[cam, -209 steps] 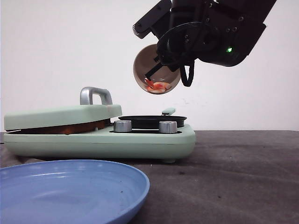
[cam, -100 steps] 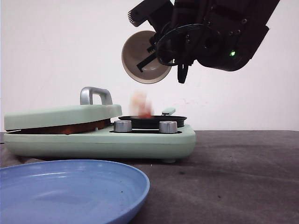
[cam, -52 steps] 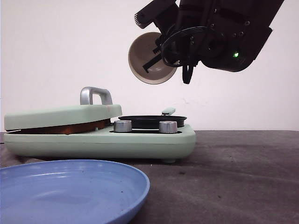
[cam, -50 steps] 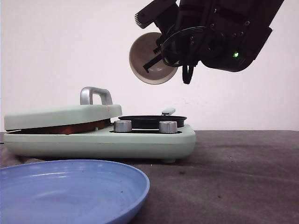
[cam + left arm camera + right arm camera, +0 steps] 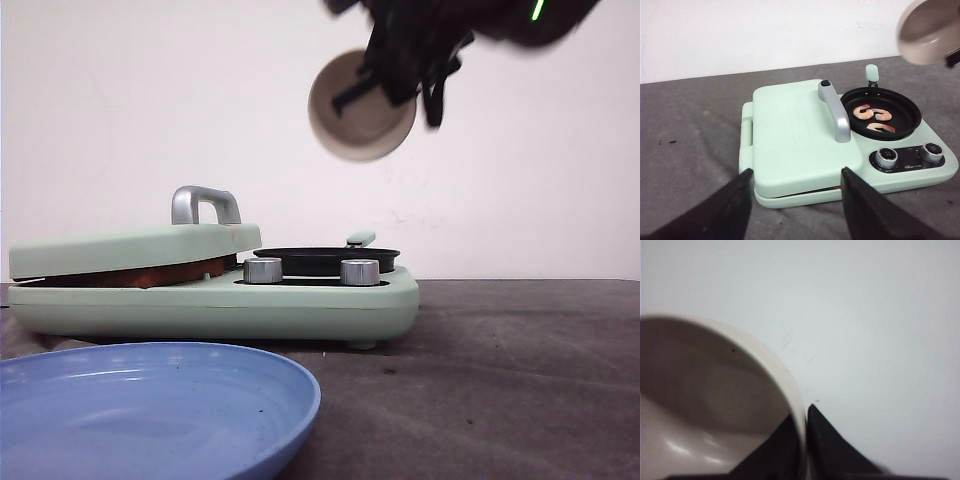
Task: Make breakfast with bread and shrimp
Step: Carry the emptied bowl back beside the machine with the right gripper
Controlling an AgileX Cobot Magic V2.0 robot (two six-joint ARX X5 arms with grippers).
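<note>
three curled shrimp (image 5: 875,118) in black pan (image 5: 907,107)

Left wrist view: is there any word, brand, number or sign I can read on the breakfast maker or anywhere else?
None legible.
Small dark print between the two silver knobs on the green breakfast maker: too small and blurred to read.
Bowl, pan, shrimp: no text visible.

Red-orange shrimp (image 5: 874,118), black pan (image 5: 880,113)

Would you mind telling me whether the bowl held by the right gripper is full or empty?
Empty. The bowl, pinched at its rim by the right gripper, shows only a bare interior, and three shrimp lie in the black pan.
</note>
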